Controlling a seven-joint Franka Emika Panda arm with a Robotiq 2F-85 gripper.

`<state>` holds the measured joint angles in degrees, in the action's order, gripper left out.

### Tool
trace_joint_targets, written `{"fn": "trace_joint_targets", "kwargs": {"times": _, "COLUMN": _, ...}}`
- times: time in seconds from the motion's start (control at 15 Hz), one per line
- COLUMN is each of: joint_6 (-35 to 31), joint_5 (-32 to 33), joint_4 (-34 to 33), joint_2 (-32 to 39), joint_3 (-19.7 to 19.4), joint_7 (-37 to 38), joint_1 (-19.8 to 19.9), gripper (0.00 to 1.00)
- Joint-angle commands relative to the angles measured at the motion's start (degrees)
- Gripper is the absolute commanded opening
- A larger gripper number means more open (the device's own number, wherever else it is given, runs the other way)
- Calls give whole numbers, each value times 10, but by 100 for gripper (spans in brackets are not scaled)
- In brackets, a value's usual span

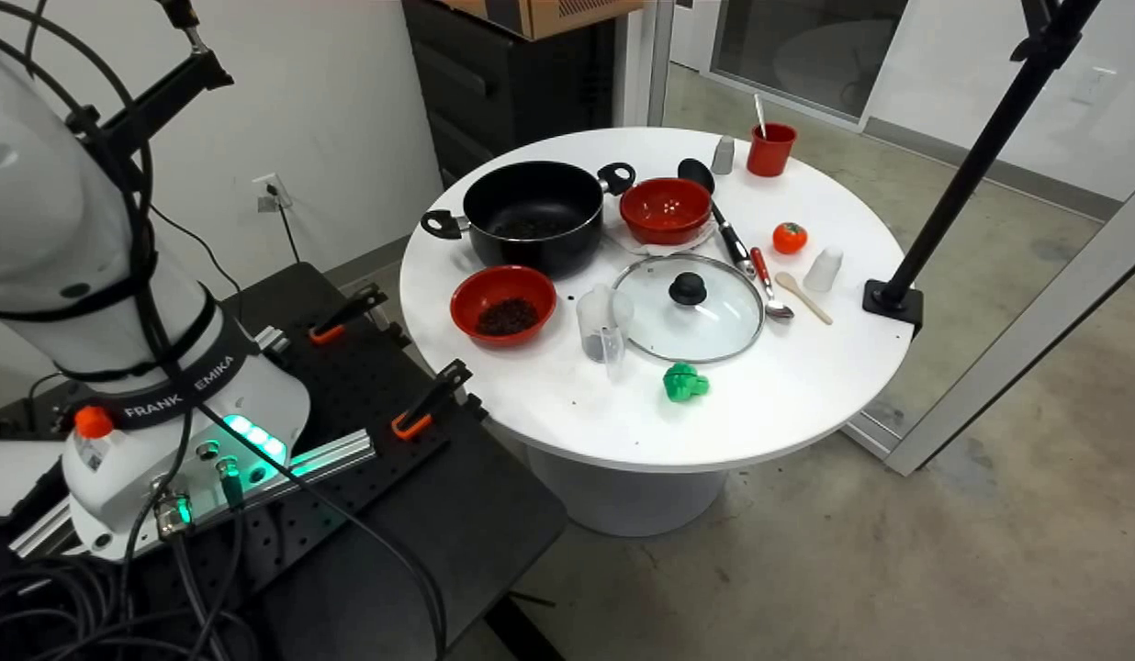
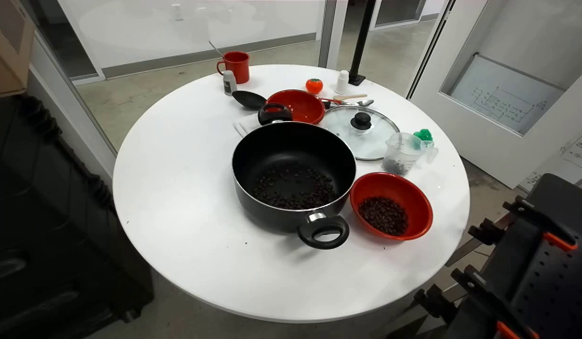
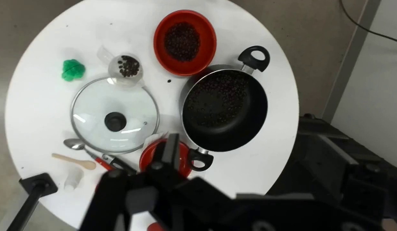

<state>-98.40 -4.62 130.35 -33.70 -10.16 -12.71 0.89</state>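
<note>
From here the pincer (image 3: 246, 139) is spread super wide, empty, above the desk (image 2: 178, 212), beans (image 2: 319, 190) sitting in that black pot (image 2: 295, 150).

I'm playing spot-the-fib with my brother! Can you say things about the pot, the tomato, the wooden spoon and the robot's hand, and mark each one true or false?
1. The glass lid covers the black pot. False: the glass lid lies on the white table and the black pot stands open.
2. Dark beans lie inside the black pot. True.
3. A thin handle sticks out of the red mug. True.
4. The tomato sits in a red bowl. False: the tomato rests on the white table.
5. The hand is squeezing the wooden spoon. False: the hand is open, and the wooden spoon lies on the white table.
6. The measuring cup is see-through. True.
</note>
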Motion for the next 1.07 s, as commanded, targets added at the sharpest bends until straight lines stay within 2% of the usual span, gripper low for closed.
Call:
{"fn": "trace_joint_targets", "kwargs": {"times": 0.0, "joint_6": -31, "joint_5": 67, "joint_4": -3, "joint_2": -10, "joint_3": 23, "joint_7": -48, "joint_1": 5, "gripper": 100}}
{"fn": "trace_joint_targets", "kwargs": {"times": 0.4, "joint_6": -88, "joint_5": 148, "joint_4": 9, "joint_2": 12, "joint_3": -8, "joint_7": -205, "joint_1": -15, "gripper": 100}}
{"fn": "trace_joint_targets", "kwargs": {"times": 0.67, "joint_6": -146, "joint_5": 161, "joint_4": 60, "joint_2": 35, "joint_3": -35, "joint_7": -328, "joint_1": -20, "gripper": 100}}
{"fn": "trace_joint_targets", "kwargs": {"times": 0.93, "joint_6": -188, "joint_5": 162, "joint_4": 111, "joint_2": 65, "joint_3": -41, "joint_7": -443, "joint_1": -16, "gripper": 100}}
{"fn": "trace_joint_targets", "kwargs": {"times": 1.0, "joint_6": -168, "joint_5": 145, "joint_4": 96, "joint_2": 56, "joint_3": -27, "joint_7": -400, "joint_1": -2, "gripper": 100}}
